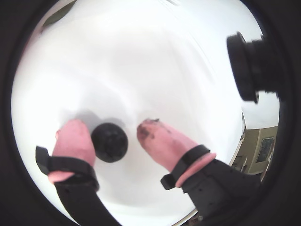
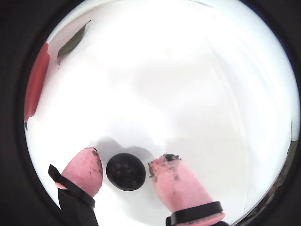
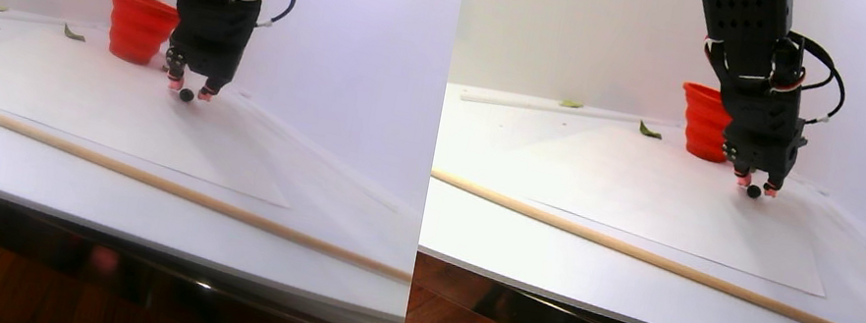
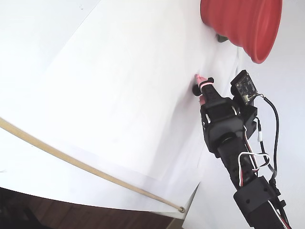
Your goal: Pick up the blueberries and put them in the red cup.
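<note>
Down on the paper, one blueberry (image 2: 125, 171) sitting between my pink fingertips (image 2: 181, 183).

My gripper (image 1: 114, 132) is spread, a pad on either side of the berry, one close against it, the other with a clear gap. I reckon the trick now is to close slowly and evenly so it doesn't squirt out sideways, then lift straight up. Count: one berry in sight, no others visible; one red cup (image 3: 140, 25) standing near, just behind me in the stereo pair; one wooden rod (image 4: 71, 160) well apart.
</note>
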